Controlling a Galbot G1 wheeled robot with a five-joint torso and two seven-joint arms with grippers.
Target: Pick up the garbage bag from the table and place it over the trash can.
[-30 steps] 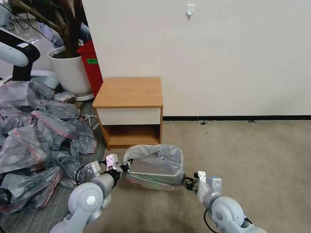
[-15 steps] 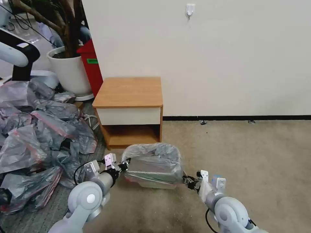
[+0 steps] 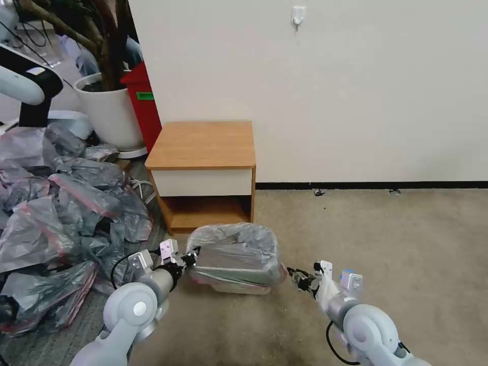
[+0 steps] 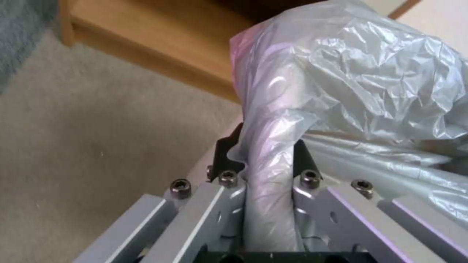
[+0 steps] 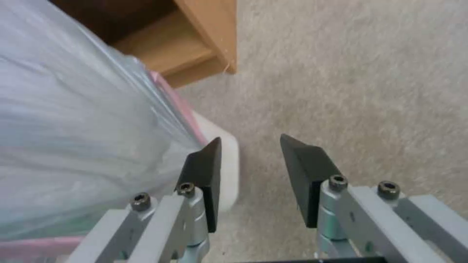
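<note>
**Bag draped over the can, left gripper holding on**

Head view: the can (image 3: 239, 288) sits on the carpet just in front of the surface (image 3: 203, 144), and the bag (image 3: 234, 249) is pulled over its top, pink band low on the near side. The left gripper (image 3: 192, 255) is at the can's left end, touching the bag. The right gripper (image 3: 297, 277) is near the can's right end, apart from it. A heap of bags (image 3: 61, 213) lies left of the can.

Left wrist view: the left gripper (image 4: 263, 160) is clenched on a bunched fold of the bag (image 4: 351, 73), which runs between its fingers (image 4: 305, 160). The surface's lower shelf (image 4: 161, 47) lies beyond the can.

Right wrist view: the right gripper (image 5: 248, 160) is released, fingers (image 5: 302, 168) parted with carpet between them, just beside the can's cream corner (image 5: 229, 164) and the bag (image 5: 73, 120).
</note>
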